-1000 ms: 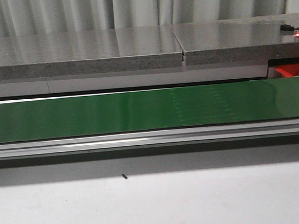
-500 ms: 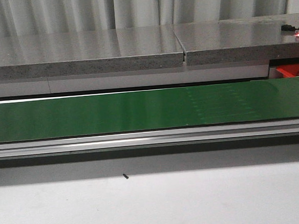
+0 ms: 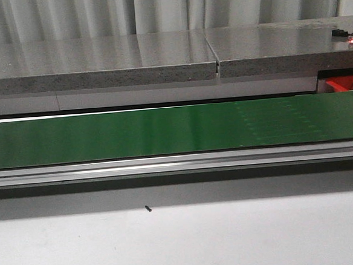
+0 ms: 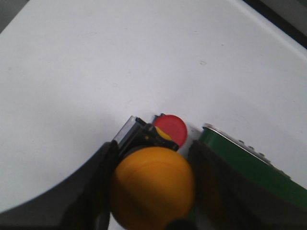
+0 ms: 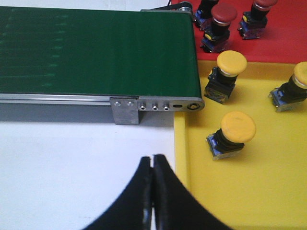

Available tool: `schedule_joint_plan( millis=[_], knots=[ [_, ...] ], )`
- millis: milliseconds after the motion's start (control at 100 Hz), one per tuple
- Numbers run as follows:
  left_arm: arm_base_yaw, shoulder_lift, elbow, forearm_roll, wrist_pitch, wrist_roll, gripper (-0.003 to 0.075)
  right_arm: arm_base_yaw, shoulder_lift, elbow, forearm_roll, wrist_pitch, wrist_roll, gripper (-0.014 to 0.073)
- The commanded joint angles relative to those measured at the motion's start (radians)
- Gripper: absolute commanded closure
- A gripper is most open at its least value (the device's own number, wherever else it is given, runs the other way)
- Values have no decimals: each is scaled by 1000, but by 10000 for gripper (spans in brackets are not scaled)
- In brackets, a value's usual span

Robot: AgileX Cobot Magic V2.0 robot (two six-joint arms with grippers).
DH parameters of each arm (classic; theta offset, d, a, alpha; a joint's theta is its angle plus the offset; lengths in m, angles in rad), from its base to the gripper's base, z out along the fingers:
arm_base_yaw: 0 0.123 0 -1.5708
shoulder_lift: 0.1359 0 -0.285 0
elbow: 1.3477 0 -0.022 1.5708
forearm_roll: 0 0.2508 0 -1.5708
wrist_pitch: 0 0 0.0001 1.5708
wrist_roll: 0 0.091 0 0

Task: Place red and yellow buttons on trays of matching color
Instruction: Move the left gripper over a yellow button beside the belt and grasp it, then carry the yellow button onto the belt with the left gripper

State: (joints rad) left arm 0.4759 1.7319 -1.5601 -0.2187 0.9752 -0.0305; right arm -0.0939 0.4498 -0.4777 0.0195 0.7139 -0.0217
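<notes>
In the left wrist view my left gripper point(image 4: 154, 160) is shut on a yellow button point(image 4: 152, 188), whose big round cap fills the space between the dark fingers. Just beyond it a red button point(image 4: 171, 128) stands on the white table beside the belt's end. My right gripper point(image 5: 153, 165) is shut with nothing in it, over the white table at the edge of the yellow tray point(image 5: 249, 196). Three yellow buttons point(image 5: 231, 64) stand on that tray. The red tray point(image 5: 283, 40) behind it holds red buttons point(image 5: 222, 18). Neither gripper shows in the front view.
The green conveyor belt point(image 3: 164, 130) runs across the front view with nothing on it, a grey stone ledge point(image 3: 99, 65) behind it. Its metal end frame point(image 5: 158, 104) meets the yellow tray. A small dark speck point(image 3: 147, 208) lies on the white table.
The faint pattern on the belt has shifted to the right in the front view. Nothing else there has moved.
</notes>
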Motion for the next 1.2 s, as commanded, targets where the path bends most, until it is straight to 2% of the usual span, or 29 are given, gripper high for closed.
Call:
schedule_joint_plan(
  millis=[0, 210, 480, 730, 830, 1020, 1190],
  knots=[
    [-33, -101, 12, -20, -49, 5, 480, 1, 4, -27, 1, -68, 0, 684],
    [-104, -156, 130, -22, -60, 5, 480, 1, 4, -27, 1, -68, 0, 684],
    [-189, -160, 265, -42, -150, 5, 480, 1, 4, -27, 1, -68, 0, 684],
    [-208, -156, 312, -43, -195, 10, 472, 1, 4, -27, 1, -68, 0, 684],
    [-208, -156, 312, -47, -195, 31, 416, 1, 4, -27, 1, -68, 0, 684],
    [-208, -156, 312, -47, -197, 31, 184, 1, 4, -27, 1, -68, 0, 684],
    [-208, -167, 312, -47, -208, 31, 164, 1, 4, -27, 1, -68, 0, 684]
  ],
)
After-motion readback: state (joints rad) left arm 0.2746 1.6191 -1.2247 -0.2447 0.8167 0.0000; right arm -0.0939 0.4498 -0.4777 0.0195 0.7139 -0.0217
